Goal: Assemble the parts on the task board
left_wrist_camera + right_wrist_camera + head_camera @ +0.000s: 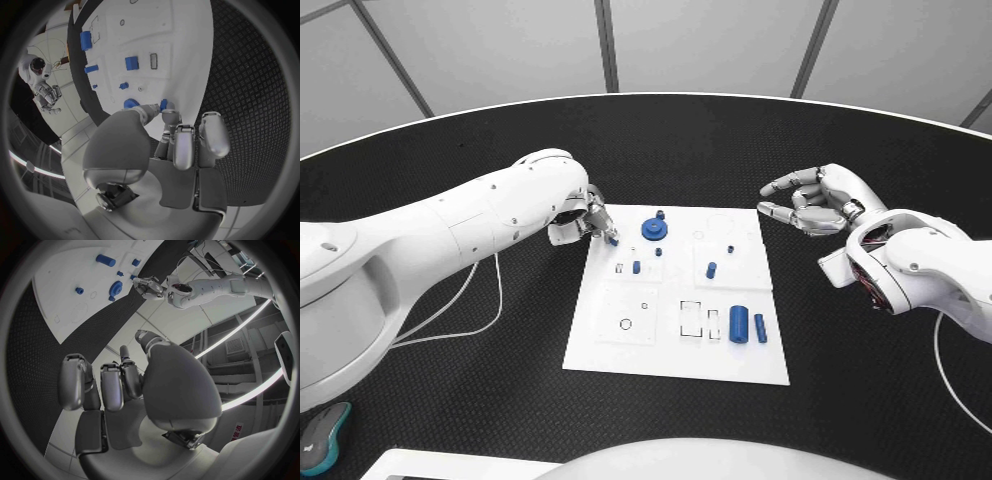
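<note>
The white task board [625,345] lies in the middle of the table. My left hand [586,217] is at the board's far left corner and pinches a small blue part [612,239] between thumb and a finger, just above the board; the left wrist view shows the same pinched blue part [164,104]. A round blue part with a knob [653,229] stands close beside it. My right hand [812,201] hovers above the table off the board's far right corner, fingers curled in, holding nothing [119,385].
Two short blue pegs [636,267] [711,269] stand mid-board. A thick blue cylinder [738,324] and a thinner one [760,328] lie near the front right. White cables [466,305] trail on the table left of the board.
</note>
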`<state>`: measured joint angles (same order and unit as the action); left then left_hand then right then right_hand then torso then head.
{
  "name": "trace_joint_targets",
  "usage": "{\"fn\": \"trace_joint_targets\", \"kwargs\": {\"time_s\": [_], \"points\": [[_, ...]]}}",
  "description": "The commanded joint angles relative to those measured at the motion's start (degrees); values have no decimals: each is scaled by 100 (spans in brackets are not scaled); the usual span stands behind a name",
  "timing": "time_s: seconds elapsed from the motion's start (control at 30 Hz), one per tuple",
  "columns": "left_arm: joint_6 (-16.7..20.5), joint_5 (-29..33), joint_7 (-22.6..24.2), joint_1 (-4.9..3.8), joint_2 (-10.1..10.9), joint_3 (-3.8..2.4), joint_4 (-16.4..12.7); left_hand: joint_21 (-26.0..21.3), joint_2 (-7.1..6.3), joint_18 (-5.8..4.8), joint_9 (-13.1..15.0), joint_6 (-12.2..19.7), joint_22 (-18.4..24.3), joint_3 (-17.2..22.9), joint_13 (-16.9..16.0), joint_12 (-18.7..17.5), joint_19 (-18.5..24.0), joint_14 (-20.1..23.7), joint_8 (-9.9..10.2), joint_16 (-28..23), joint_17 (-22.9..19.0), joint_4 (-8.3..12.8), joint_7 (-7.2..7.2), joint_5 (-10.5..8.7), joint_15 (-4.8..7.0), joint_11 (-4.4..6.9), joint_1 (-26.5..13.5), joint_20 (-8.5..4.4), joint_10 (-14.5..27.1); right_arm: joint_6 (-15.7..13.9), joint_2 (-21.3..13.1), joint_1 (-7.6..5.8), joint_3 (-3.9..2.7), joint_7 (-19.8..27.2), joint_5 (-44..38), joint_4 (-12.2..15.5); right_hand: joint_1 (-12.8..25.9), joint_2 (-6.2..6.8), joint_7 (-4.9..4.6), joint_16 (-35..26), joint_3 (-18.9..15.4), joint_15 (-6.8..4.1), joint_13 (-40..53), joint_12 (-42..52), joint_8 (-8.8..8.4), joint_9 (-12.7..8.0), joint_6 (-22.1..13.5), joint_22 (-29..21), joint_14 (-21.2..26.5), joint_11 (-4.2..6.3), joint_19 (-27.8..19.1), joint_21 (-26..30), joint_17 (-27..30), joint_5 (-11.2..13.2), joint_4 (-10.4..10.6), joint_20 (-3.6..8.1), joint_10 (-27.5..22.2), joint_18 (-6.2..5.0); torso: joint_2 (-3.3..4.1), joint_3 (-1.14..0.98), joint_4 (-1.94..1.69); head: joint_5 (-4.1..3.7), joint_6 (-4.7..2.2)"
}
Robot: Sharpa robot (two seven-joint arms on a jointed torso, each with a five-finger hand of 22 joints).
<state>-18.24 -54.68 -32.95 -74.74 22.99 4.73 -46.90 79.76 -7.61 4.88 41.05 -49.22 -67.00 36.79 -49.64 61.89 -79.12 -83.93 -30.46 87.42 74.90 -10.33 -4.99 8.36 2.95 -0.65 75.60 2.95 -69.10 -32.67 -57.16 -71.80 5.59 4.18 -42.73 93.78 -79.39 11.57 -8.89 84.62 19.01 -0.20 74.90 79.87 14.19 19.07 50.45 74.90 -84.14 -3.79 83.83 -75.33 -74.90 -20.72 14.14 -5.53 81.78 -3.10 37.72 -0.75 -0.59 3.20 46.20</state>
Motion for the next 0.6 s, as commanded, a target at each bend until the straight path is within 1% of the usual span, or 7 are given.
{"fn": "trace_joint_targets", "kwargs": {"time_s": [0.03,0.07,0.13,0.17,0.4,0.5,0.6], "points": [[12,26,16,2,10,0,-2,21,18,-20,89,67,-7,373,31,-41,-31,-469,-144,34,980,216,-25,14,4,-6,47,8,-23,-1,0,0,0,-2,0,-1,30,43,-14,-27,31,-39,534,28,17,-8,-28,311,-324,-14,19,12,-351,-38,11,36,29,-45,-2,1,-3,6,4],[19,34,22,2,13,0,-4,25,30,-21,102,92,-12,547,41,-47,-31,-468,-174,33,979,319,-40,27,-3,-27,41,17,-24,-1,0,0,0,-2,0,-2,30,43,-14,-27,31,-39,534,28,17,-8,-28,311,-324,-14,19,12,-351,-38,11,36,29,-45,-3,2,-3,6,11],[33,60,32,3,20,0,-9,27,41,-22,108,98,-16,631,43,-45,-32,-469,-191,34,980,359,-52,30,-14,-21,19,24,-28,-1,0,0,0,-2,0,-2,30,43,-14,-27,31,-39,534,28,17,-8,-28,311,-324,-14,19,12,-351,-38,11,36,29,-45,-5,2,-3,7,12],[52,107,41,3,26,0,-12,31,36,-23,122,104,-21,755,47,-40,-32,-469,-226,35,980,427,-62,31,-24,-26,-52,37,-35,-1,-1,0,0,-3,0,-3,30,43,-14,-27,31,-39,534,28,17,-8,-28,311,-324,-14,19,12,-351,-38,11,36,29,-45,-6,4,-5,11,17],[125,383,78,3,87,0,-68,34,47,-22,158,100,-24,955,33,-16,-29,-469,-303,35,980,551,-64,29,-30,-32,-154,46,-58,0,-3,0,0,-5,0,-8,30,43,-14,-27,31,-39,534,28,17,-8,-28,311,-324,-14,19,12,-351,-38,11,36,29,-45,-15,1,-6,21,20],[118,611,61,3,156,0,-149,33,43,-21,178,99,-22,1015,13,6,-26,-469,-341,34,978,590,-62,26,-32,-32,-207,47,-77,5,-6,0,0,-9,0,-12,30,43,-14,-27,31,-39,534,28,17,-8,-28,311,-324,-14,19,12,-351,-38,11,36,29,-45,-18,-1,-6,30,12],[91,776,31,1,261,0,-293,36,36,-21,207,93,-28,1088,-32,50,-27,-469,-401,36,980,640,-53,29,-29,-25,-272,46,-116,11,-11,0,0,-15,0,-16,30,43,-14,-27,31,-39,534,28,17,-8,-28,311,-324,-14,19,12,-351,-38,11,36,29,-45,-30,-1,-11,30,10]]}}
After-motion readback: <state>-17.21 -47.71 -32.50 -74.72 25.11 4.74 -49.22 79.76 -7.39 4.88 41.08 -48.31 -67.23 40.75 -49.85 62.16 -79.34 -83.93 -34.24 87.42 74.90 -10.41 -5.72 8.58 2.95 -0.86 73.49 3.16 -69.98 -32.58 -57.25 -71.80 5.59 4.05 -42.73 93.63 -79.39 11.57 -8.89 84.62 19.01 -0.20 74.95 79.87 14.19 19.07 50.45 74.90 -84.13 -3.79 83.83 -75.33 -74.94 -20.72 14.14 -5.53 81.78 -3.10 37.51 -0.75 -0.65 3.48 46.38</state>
